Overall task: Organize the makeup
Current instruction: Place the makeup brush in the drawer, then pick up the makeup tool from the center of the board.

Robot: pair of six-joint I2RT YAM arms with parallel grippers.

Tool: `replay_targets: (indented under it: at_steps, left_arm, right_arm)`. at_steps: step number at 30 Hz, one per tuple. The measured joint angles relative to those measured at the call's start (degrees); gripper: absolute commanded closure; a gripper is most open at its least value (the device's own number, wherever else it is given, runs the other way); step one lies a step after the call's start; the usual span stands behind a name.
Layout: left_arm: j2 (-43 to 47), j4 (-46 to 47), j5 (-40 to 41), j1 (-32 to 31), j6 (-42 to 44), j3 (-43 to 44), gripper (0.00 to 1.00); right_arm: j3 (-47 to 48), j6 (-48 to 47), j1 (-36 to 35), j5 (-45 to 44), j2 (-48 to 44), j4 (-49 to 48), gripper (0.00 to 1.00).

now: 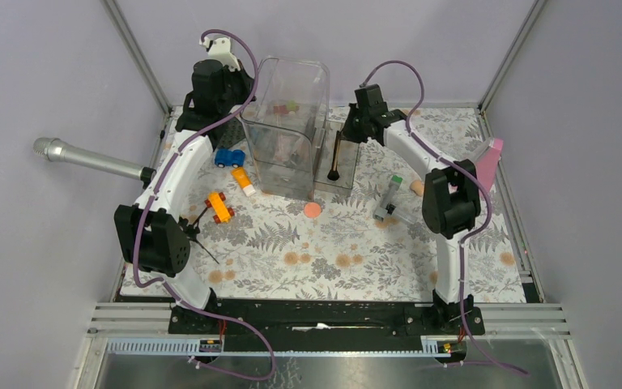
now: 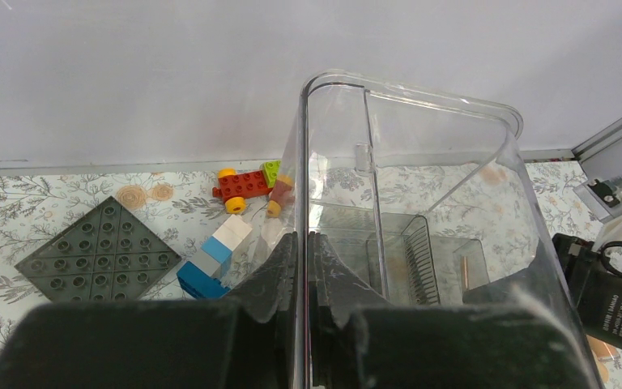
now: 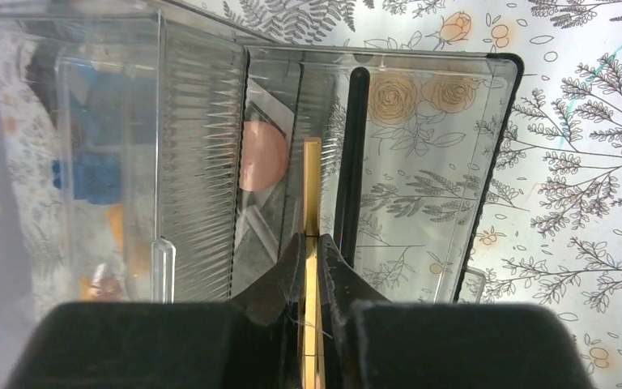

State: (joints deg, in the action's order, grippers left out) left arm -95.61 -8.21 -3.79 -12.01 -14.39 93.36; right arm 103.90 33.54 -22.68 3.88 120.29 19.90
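- Clear organizer: left fingers pinch its wall, likely steadying it.
- Right fingers pinch a tan-handled brush lengthwise over the organizer's side tray, probably to lay it in.

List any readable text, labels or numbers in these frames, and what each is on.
No text is legible in any view.
White print on the black arm housing, left wrist view: too blurred to read.
Grey tube, top view: any label is too small to read.

Both arms are white with black joints (purple cables).
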Motion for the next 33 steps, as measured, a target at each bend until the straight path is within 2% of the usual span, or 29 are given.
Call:
replay_targets:
  at_steps: [11,18,24,28,30,33]
  left_arm:
    - [0.0,0.0,0.0,0.0,0.0,0.0,0.95]
    - [0.0,0.0,0.0,0.0,0.0,0.0,0.95]
    - [0.0,0.0,0.0,0.0,0.0,0.0,0.95]
    - [0.0,0.0,0.0,0.0,0.0,0.0,0.95]
    - [0.0,0.0,0.0,0.0,0.0,0.0,0.95]
    - [0.0,0.0,0.0,0.0,0.0,0.0,0.95]
  right_arm:
    - [11.7,-5.7,-3.2,-8.5,7.0,11.6,0.83]
    - [23.1,-9.3,-5.3,-16.1,12.1,20.3,0.59]
    - [23.6,-10.5,-5.8,-19.6,12.1,22.6,0.56]
    - [20.9,-11.3,-5.8,-24.2,9.9,23.0,0.45]
    - [13.9,-11.5,-5.5,-27.4,5.4,22.3,0.41]
    - [-2.6,-11.4,-4.1,-29.9,-5.3,18.8,0.4]
